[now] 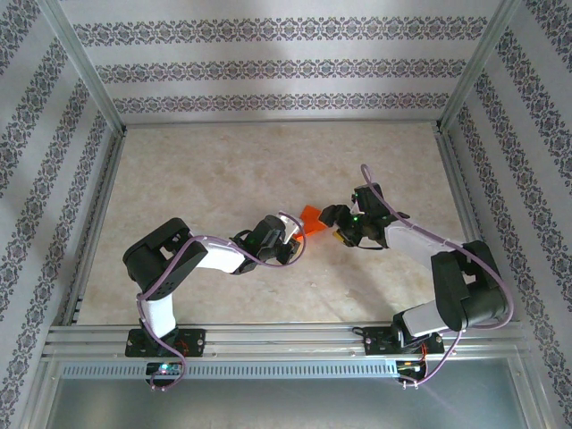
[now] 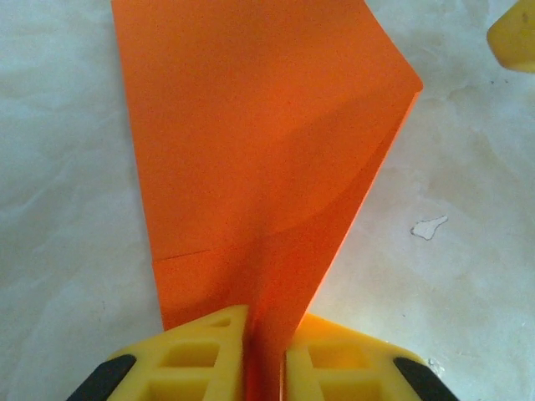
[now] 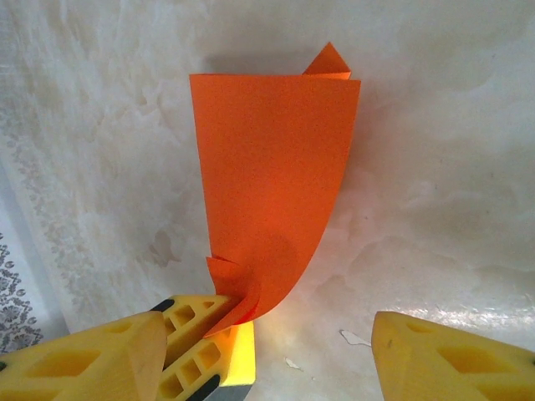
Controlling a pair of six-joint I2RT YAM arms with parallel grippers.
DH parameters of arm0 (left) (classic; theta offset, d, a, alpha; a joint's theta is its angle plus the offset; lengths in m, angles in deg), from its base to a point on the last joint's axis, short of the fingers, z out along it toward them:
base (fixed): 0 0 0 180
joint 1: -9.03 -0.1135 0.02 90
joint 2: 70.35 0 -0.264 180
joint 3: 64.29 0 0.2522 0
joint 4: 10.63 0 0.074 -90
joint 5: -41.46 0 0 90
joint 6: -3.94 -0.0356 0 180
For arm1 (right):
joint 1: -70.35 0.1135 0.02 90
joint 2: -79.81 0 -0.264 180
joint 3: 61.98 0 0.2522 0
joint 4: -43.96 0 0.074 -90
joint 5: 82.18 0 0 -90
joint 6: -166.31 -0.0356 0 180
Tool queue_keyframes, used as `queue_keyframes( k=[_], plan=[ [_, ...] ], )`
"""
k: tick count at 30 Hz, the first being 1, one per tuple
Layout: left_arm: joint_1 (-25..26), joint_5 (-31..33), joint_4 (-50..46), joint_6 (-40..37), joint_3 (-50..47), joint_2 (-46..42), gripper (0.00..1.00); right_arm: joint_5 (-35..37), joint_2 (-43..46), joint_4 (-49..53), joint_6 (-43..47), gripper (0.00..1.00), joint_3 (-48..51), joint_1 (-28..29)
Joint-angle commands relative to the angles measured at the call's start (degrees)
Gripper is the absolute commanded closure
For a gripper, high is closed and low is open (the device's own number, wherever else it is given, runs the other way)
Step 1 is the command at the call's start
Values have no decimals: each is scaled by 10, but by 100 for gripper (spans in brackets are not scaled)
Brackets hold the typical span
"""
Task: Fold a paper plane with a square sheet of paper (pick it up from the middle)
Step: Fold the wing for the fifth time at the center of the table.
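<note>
The left fingers are pressed together on the narrow end of the sheet of paper, with the orange strip pinched in the slit between them. From the right wrist, the same left fingers grip the sheet's lower corner, where a small curl of paper sticks out beside them. The right fingers stand wide apart and hold nothing, one on each side of that pinched corner and short of the sheet. One right fingertip shows just off the paper's far corner.

The sheet is folded, and it widens away from the left fingers. Its long axis runs from the pinch towards a straight far edge, and a small pointed flap pokes up behind that edge. One long side bows in a curve. The left wrist view cuts off the far edge, and how many layers the sheet has is hard to tell.

From above, the paper sits between the two arms at the middle of the bench, reaching away from the bases. Bare marbled surface lies open on every side out to the metal frame rails and the patterned walls. A white fleck lies on the bench near the sheet.
</note>
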Motion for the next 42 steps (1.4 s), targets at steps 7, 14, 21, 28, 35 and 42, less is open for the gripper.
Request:
queue_keyframes(
  k=[7,14,21,28,35,42],
  plan=[
    [4,-4,-11,-7,-4,6,84,-25,-69,27,-79,37,-52,29],
    [4,2,-10,-27,-9,2,84,-23,-130,28,-134,46,-88,47],
    [4,-1,-5,-46,-14,-1,81,-24,-129,26,-146,71,-88,50],
    [5,-17,-36,-82,-15,-41,63,-18,-106,32,-149,96,-86,53],
    [7,-6,-120,-50,25,-92,51,-1,-92,41,-156,97,-93,61],
    [19,28,-229,-9,69,-79,48,1,-92,52,-159,97,-100,63]
  ],
)
